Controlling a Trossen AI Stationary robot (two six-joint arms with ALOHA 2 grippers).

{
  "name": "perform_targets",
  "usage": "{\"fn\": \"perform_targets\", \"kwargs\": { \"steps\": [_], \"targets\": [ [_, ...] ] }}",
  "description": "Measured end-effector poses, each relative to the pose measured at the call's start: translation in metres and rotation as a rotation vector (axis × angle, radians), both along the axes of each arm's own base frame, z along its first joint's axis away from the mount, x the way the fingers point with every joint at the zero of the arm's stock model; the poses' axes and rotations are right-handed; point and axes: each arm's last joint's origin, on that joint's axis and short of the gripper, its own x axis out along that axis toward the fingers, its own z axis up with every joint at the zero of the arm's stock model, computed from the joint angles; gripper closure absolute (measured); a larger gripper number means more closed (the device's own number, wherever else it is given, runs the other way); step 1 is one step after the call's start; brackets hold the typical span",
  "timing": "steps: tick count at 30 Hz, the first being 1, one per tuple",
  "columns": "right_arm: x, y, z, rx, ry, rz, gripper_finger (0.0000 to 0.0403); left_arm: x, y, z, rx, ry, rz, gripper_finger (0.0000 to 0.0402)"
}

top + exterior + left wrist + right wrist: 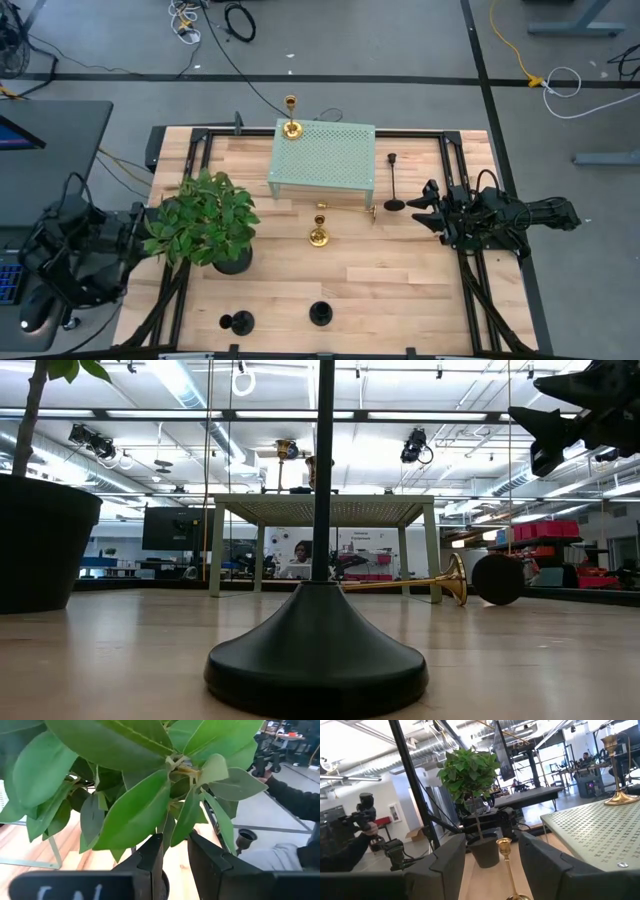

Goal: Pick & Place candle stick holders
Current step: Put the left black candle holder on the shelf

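One gold candle stick holder [291, 128] stands on the far left corner of the pale green stand [322, 160]. A second gold one [319, 235] stands upright on the table, and a third [350, 210] lies on its side by the stand's leg; it also shows in the low view [420, 585]. A black holder [394, 190] lies on its side at the right. Two more black ones [237, 322] [320, 314] stand near the near edge. My right gripper [420, 208] is open and empty, raised just right of the lying black holder's base. My left gripper [175, 855] waits at the table's left edge behind the plant, slightly open.
A leafy potted plant [205, 220] stands at the table's left, and its leaves fill the left wrist view. The stand takes up the far middle. Bare wood lies between the upright gold holder and the near edge. A person's sleeve [295, 800] shows beyond the table.
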Motion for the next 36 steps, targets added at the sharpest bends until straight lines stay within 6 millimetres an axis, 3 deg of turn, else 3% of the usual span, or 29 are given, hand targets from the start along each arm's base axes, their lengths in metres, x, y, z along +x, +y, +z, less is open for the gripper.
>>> {"fn": "perform_targets", "kwargs": {
  "steps": [4, 13, 21, 28, 33, 36],
  "targets": [
    [0.0, 0.0, 0.0, 0.0, -0.001, 0.0, 0.0218, 0.0, 0.002, -0.001, 0.052, 0.029, 0.07, 0.031],
    [0.0, 0.0, 0.0, 0.019, -0.001, 0.003, 0.0218, -0.013, 0.01, -0.001, 0.069, 0.039, -0.001, 0.031],
    [0.0, -0.001, 0.001, 0.135, -0.001, -0.02, 0.0218, -0.04, 0.04, -0.003, 0.175, 0.107, -0.04, 0.031],
    [0.0, -0.005, 0.001, 0.168, -0.008, -0.148, 0.0218, -0.056, 0.068, -0.004, 0.206, 0.128, -0.118, 0.031],
    [-0.001, -0.006, 0.001, 0.171, -0.015, -0.184, 0.0218, -0.054, 0.081, -0.007, 0.225, 0.155, -0.154, 0.031],
    [-0.001, -0.006, 0.001, 0.171, -0.014, -0.185, 0.0218, -0.043, 0.087, -0.012, 0.225, 0.167, -0.199, 0.031]
  ]
}}
